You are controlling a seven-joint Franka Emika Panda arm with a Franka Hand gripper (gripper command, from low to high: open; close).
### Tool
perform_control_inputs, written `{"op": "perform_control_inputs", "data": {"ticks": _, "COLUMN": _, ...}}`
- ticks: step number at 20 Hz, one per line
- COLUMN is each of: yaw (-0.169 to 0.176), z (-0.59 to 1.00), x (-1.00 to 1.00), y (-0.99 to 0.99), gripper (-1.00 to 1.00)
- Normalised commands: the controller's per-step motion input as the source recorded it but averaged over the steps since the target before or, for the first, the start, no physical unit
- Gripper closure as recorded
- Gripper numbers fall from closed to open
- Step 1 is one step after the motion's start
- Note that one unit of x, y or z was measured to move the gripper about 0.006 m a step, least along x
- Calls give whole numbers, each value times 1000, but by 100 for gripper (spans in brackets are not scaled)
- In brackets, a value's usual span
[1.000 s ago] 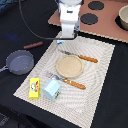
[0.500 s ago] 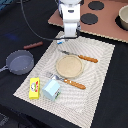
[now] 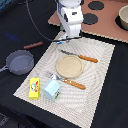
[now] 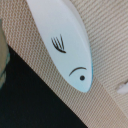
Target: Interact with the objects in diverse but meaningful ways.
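My gripper [image 3: 67,39] hangs low over the far edge of the striped placemat [image 3: 100,75]; its fingers are too small to read. The wrist view is filled by a white-and-blue, fish-shaped tube [image 4: 67,42] lying on the mat weave, and no fingers show there. The pale blue carton [image 3: 51,89] and the yellow box [image 3: 34,88] stand at the mat's near corner. The dark grey frying pan [image 3: 20,62] sits off the mat at the exterior view's left, with a reddish-brown stick [image 3: 34,45] beyond it.
A round wooden plate [image 3: 69,66] lies mid-mat, with an orange-handled knife [image 3: 81,57] behind it and an orange-handled fork [image 3: 67,80] in front. A toy stove [image 3: 97,17] with black burners and a pot [image 3: 123,17] stands at the back right. A black cable [image 3: 37,27] trails from the arm.
The arm stays over the mat's far edge with hardly any shift. The objects on the mat and the pan have not moved.
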Motion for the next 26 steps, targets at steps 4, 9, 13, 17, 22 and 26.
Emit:
{"op": "perform_control_inputs", "data": {"ticks": 4, "yaw": 82, "z": -513, "x": -562, "y": 194, "gripper": -100}}
{"op": "perform_control_inputs", "data": {"ticks": 9, "yaw": 92, "z": -391, "x": -345, "y": 179, "gripper": -100}}
{"op": "perform_control_inputs", "data": {"ticks": 13, "yaw": 85, "z": -374, "x": -303, "y": 127, "gripper": 100}}
{"op": "perform_control_inputs", "data": {"ticks": 17, "yaw": 75, "z": -340, "x": -251, "y": 95, "gripper": 100}}
{"op": "perform_control_inputs", "data": {"ticks": 22, "yaw": 75, "z": -322, "x": -186, "y": 93, "gripper": 100}}
{"op": "perform_control_inputs", "data": {"ticks": 26, "yaw": 64, "z": -242, "x": -133, "y": 69, "gripper": 100}}
